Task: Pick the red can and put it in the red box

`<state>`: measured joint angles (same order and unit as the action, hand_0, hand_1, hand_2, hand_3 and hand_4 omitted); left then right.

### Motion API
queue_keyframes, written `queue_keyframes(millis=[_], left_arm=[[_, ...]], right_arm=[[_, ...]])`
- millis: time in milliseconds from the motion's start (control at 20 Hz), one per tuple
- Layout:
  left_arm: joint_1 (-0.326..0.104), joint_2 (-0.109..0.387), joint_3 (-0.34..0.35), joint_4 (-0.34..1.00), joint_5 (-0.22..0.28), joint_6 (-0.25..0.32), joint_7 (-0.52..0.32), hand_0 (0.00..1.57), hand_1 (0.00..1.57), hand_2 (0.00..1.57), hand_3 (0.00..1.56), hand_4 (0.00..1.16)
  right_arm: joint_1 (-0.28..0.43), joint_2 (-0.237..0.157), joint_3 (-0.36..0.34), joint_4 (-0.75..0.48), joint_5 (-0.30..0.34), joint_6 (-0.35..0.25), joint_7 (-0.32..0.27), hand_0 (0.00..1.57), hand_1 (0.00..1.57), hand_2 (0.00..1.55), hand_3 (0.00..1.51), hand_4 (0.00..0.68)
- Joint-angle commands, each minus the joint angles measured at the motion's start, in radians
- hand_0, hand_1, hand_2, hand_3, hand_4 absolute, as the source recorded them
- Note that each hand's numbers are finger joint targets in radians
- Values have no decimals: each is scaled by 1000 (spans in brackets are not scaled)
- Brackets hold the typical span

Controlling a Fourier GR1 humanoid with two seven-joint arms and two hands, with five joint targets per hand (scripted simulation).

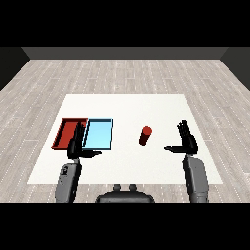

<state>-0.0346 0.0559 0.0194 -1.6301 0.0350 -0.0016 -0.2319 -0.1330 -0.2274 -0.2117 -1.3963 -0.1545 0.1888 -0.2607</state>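
A small red can (145, 135) stands upright on the white table (127, 107), right of centre. To its right, a gap away, my right hand (186, 140) is open with straight fingers and the thumb pointing toward the can. The red tray (67, 131) lies at the left with nothing visible inside it. My left hand (77, 145) is open and overlaps the near edge where the red tray meets the light blue tray (99, 134).
The two trays lie side by side at the table's left. Both grey forearms come in from the lower corners. Bare white table surface surrounds the can and stretches to the far edge.
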Motion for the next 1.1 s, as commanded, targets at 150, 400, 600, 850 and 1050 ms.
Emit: queue_keyframes(millis=[150, 400, 600, 850, 1050], left_arm=[[32, -20, 8, 13, 0, -9, -165, 0, 0, 0, 0, 0], [15, -44, -10, 35, -7, -5, -191, 0, 0, 0, 0, 0], [-59, -17, 37, 102, 16, -10, -165, 0, 0, 0, 0, 0], [-13, -15, 35, 77, 50, -52, -184, 0, 0, 0, 0, 0], [33, -3, 31, 12, 37, -58, -198, 0, 0, 0, 0, 0]], right_arm=[[-14, -37, -48, 87, -29, 89, -153, 0, 0, 0, 0, 0], [-73, 1, -9, 92, -7, 51, -130, 0, 0, 0, 0, 0], [-72, -44, -44, 144, -37, 105, -138, 0, 0, 0, 0, 0], [-173, -6, -7, 234, -23, 78, -100, 0, 0, 0, 0, 0], [-118, 10, -11, 178, -50, 62, -66, 0, 0, 0, 0, 0]])
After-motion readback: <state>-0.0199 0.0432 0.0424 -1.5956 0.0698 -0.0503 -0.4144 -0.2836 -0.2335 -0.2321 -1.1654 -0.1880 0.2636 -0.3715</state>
